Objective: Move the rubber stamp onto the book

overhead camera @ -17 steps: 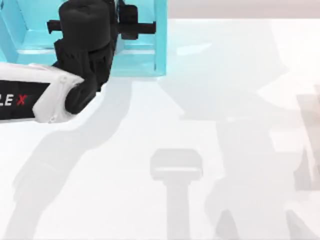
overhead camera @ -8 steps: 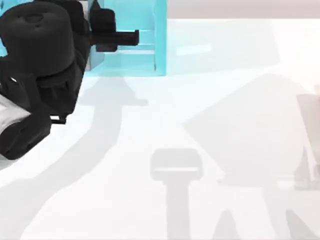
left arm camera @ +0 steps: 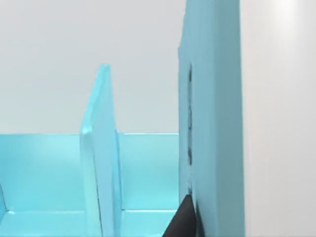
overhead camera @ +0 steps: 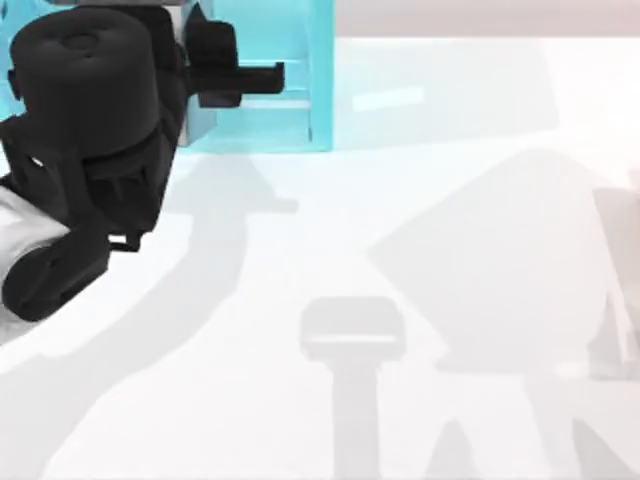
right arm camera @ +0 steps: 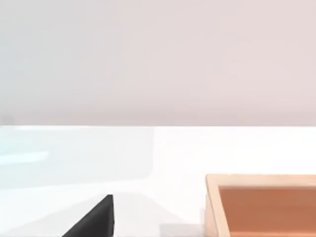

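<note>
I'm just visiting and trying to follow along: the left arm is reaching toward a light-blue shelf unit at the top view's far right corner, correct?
Not quite. In the top view the light-blue shelf unit stands at the far left, not the far right. The left arm does reach toward it, its pincer right at the shelf.

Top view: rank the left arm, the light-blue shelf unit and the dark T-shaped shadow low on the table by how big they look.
1. Left arm, raised nearer the camera, so its lead is unsure.
2. Light-blue shelf unit, cut off by the picture's edge and partly covered by the arm.
3. T-shaped shadow on the table.
</note>
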